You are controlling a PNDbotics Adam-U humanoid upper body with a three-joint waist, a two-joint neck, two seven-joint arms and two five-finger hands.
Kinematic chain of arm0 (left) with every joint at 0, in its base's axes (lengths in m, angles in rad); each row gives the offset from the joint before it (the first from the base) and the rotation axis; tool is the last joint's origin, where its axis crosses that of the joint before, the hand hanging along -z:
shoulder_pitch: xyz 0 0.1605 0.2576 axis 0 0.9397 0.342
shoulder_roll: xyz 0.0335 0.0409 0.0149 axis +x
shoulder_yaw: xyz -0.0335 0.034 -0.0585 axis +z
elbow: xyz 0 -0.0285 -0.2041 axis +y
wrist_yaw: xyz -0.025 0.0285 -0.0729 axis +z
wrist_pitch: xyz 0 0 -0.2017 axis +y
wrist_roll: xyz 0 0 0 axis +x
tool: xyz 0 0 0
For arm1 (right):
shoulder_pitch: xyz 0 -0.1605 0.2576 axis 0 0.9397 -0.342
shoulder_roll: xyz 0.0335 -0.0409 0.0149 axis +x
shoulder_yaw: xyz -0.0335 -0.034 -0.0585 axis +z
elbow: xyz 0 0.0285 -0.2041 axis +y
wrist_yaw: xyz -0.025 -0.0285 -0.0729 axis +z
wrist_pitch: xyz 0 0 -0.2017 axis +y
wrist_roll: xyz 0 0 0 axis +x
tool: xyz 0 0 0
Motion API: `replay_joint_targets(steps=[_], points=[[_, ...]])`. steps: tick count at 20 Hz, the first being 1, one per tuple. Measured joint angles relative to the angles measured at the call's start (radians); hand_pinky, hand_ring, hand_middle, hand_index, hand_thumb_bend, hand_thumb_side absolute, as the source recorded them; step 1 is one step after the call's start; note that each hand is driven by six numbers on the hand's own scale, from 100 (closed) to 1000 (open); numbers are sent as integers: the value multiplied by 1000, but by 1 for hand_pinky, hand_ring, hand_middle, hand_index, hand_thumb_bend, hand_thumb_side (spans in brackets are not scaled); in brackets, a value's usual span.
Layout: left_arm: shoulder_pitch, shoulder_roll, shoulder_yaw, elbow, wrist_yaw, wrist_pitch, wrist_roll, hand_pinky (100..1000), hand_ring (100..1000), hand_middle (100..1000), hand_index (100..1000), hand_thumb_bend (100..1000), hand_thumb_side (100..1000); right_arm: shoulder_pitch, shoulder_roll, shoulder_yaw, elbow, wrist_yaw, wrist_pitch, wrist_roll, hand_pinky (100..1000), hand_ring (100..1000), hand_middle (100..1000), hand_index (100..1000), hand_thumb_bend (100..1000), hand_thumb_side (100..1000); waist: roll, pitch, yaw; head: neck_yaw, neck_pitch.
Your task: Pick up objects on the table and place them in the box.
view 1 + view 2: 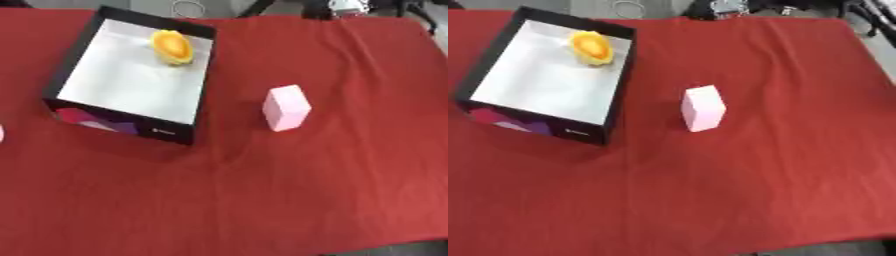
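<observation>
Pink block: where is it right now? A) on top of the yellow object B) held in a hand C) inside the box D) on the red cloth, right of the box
D: the pink block stands on the red cloth, apart from the box, which holds only the yellow object; a hand is partly in view at the top edge.

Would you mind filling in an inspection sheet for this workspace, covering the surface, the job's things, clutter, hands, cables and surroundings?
Surface: red cloth covers the table, with light creases.
Job's things: black box with a white inside stands at the far left, open at the top; a yellow object lies in its far corner; a pink block stands on the cloth to the right of the box, apart from it.
Clutter: a small pale shape at the left edge, too cut off to identify.
Hands: one partly in view at the top edge.
Cables: a pale loop beyond the far edge, possibly a cable.
Surroundings: grey floor and dark equipment beyond the far edge.
</observation>
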Motion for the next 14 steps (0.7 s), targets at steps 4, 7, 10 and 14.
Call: replay_joint_targets(steps=[4,7,10,14], points=[[-4,0,-5,3,1,1,-8,834,713,779,797,730,638,7,-3,17,-5,0,-2,27,923,876,826,878,478,394,0,0,3,-8,0],[-8,0,-9,5,5,3,-13,834,714,779,797,728,638,7,-3,35,-8,4,-1,41,924,878,831,880,475,392,0,0,6,-11,0],[-9,0,-13,6,9,3,-20,835,714,780,797,726,638,7,-3,57,-15,15,0,58,926,882,836,883,473,392,0,0,8,-15,0],[-11,0,-15,7,10,3,-24,835,714,780,797,724,638,24,-3,79,-19,29,-2,86,934,888,839,887,473,377,0,0,11,-18,1]])
